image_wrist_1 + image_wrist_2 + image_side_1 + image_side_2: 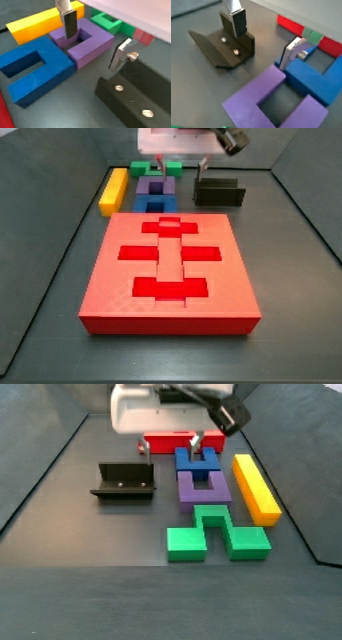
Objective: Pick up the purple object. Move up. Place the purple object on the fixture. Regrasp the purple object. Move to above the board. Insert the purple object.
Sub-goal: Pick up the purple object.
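Wrist view — gripper point(93, 40) jaws straddle purple object point(85, 42) wall.

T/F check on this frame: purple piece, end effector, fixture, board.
1. The purple object lies on the floor between the blue block and the green block. True.
2. The end effector holds the purple object in the air. False: its fingers are open, low over the blocks, and the piece sits on the floor.
3. The fixture is empty. True.
4. A piece already fills a cutout of the board. False: the recesses show empty.
5. The yellow bar lies on the board. False: it lies on the floor beside the blocks.
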